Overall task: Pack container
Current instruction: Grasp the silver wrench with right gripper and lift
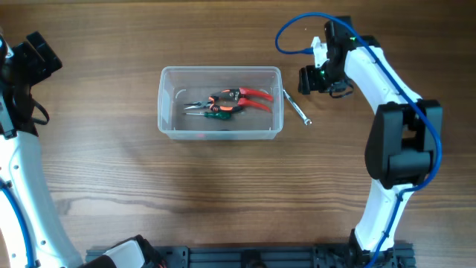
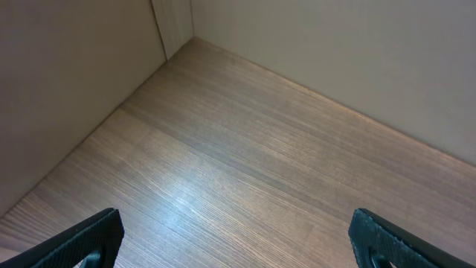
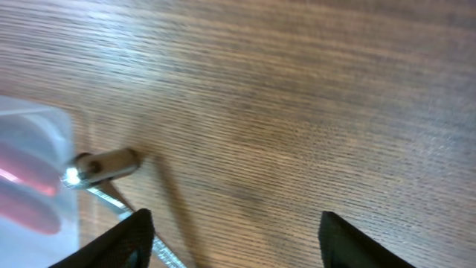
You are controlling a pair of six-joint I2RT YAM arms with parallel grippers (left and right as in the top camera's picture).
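The clear plastic container (image 1: 221, 103) sits at the table's middle and holds red-handled pliers (image 1: 242, 97) and a green-handled tool (image 1: 216, 113). A thin metal tool (image 1: 297, 108) lies on the table just right of the container; it also shows in the right wrist view (image 3: 100, 167), next to the container's corner (image 3: 37, 186). My right gripper (image 1: 309, 80) hovers just above and to the right of that metal tool, open and empty (image 3: 234, 238). My left gripper (image 2: 238, 238) is open and empty at the far left, over bare wood.
The left arm (image 1: 18, 67) stands at the table's far left edge. The right arm's base (image 1: 401, 149) stands at the right. A beige wall and a corner post (image 2: 171, 26) border the table in the left wrist view.
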